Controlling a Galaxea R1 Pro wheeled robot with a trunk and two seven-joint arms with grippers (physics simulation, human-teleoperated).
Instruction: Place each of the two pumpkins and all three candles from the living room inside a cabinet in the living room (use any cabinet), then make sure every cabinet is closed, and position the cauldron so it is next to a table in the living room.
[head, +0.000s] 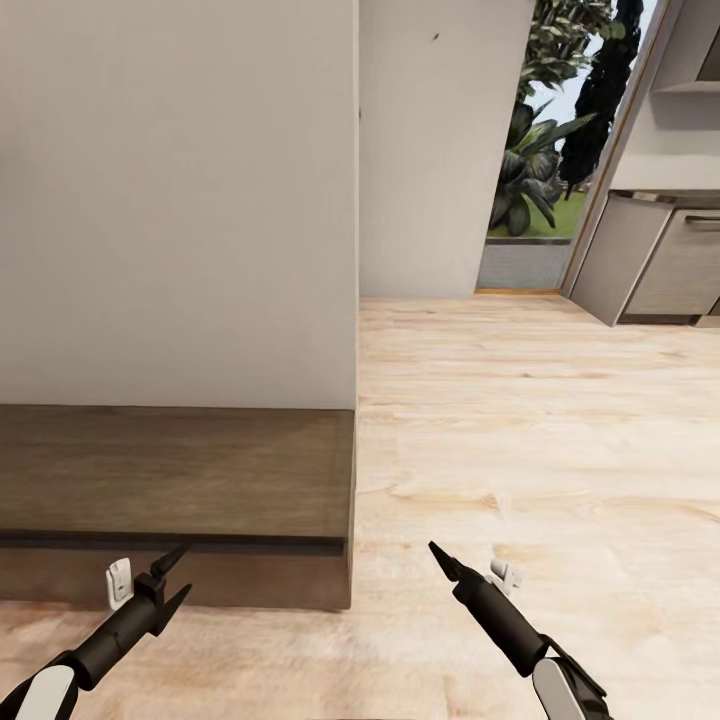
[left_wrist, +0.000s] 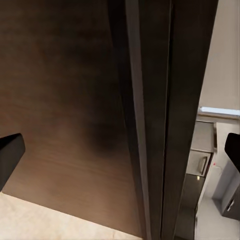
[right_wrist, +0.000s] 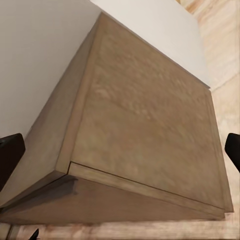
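You have one long, low dark brown wood cabinet (head: 175, 470) with a flat top and closed front just ahead of your left claw (head: 172, 578), fingers apart, and left of your right claw (head: 436, 553), fingers spread.

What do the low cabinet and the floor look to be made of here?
Cabinet: dark brown wood, or a wood-look veneer, matte, with fine grain lines along its top. Floor: pale wood planks with streaky grain and knots, a slight sheen. Both are simulator renders, so the materials are only apparent.
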